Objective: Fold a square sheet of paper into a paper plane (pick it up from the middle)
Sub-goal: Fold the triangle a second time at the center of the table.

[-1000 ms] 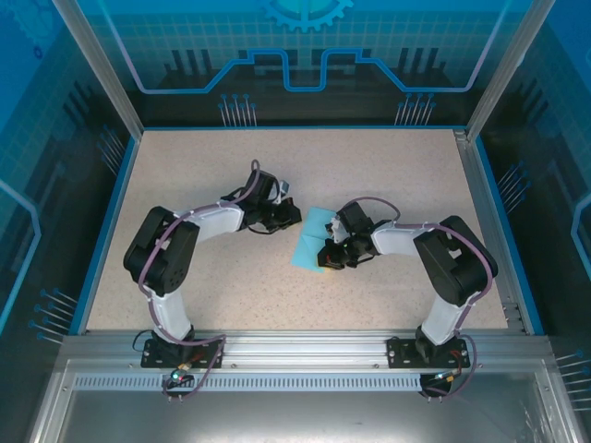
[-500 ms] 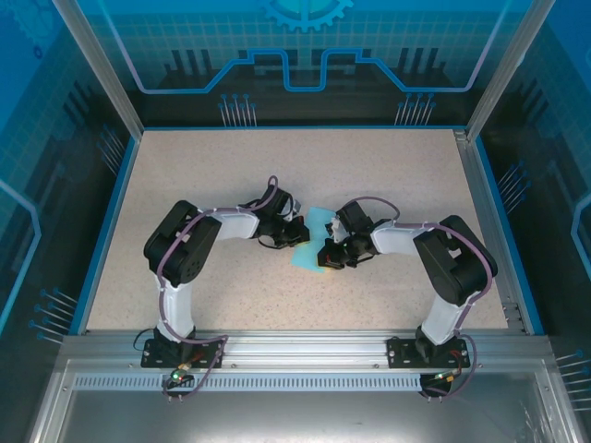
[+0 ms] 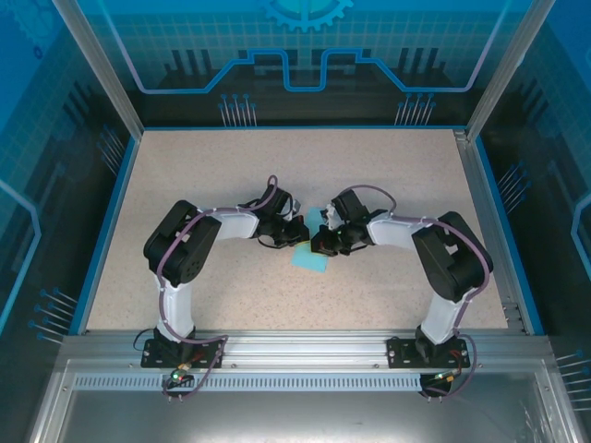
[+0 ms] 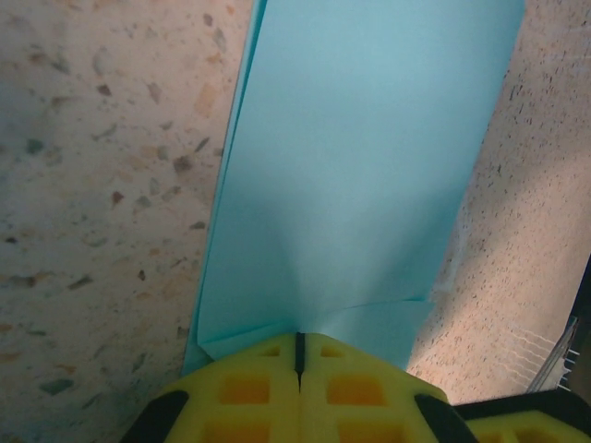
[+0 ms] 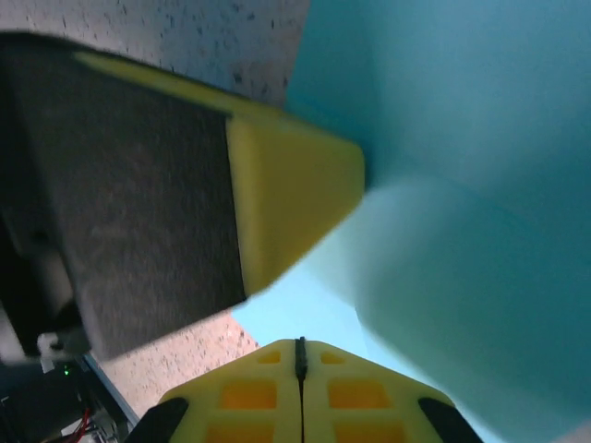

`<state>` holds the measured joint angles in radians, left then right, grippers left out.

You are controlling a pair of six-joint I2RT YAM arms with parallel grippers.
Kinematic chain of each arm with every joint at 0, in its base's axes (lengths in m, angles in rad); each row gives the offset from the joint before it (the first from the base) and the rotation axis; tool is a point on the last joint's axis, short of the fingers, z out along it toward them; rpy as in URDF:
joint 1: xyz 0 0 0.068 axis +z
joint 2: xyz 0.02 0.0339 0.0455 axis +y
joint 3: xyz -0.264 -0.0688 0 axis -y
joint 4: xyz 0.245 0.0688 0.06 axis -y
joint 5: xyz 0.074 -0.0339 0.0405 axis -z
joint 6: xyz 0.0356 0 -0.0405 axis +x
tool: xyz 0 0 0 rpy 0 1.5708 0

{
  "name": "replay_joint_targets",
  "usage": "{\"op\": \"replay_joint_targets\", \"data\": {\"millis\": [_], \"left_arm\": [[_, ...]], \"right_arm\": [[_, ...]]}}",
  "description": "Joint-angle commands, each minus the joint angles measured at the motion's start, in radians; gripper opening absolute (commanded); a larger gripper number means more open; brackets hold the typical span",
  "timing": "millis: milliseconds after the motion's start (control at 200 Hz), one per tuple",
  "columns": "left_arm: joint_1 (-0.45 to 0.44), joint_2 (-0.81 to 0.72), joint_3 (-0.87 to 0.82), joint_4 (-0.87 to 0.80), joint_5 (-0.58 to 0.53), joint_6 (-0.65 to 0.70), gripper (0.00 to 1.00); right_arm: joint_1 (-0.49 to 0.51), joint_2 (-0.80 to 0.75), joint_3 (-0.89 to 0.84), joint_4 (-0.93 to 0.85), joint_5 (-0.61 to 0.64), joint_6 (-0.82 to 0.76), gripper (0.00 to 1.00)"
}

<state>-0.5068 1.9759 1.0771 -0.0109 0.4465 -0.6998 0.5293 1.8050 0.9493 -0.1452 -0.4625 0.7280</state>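
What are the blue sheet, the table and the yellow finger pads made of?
Sheet: thin matte paper, holding a sharp crease. Table: probably speckled laminate or stone-look composite, beige with dark flecks. Pads: likely moulded matte plastic or rubber, with square recesses.

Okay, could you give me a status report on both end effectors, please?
Left end effector shut on the paper. Right end effector shut, tips at it. Paper doubled over on table. Nothing obstructing.
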Motion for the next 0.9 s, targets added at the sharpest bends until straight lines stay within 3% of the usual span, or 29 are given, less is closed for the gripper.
{"op": "replay_joint_targets", "data": {"millis": [0, 185, 895], "left_arm": [[0.001, 0.028, -0.029, -0.019, -0.034, 0.006, 0.00], [0.001, 0.029, -0.031, -0.018, -0.033, 0.003, 0.00], [0.001, 0.046, -0.031, -0.036, -0.054, -0.020, 0.00]], "right_arm": [[0.000, 0.071, 0.024, -0.016, 0.006, 0.009, 0.06], [0.000, 0.117, -0.004, -0.027, 0.027, -0.004, 0.06], [-0.008, 0.001, -0.153, -0.087, -0.075, -0.111, 0.10]]}}
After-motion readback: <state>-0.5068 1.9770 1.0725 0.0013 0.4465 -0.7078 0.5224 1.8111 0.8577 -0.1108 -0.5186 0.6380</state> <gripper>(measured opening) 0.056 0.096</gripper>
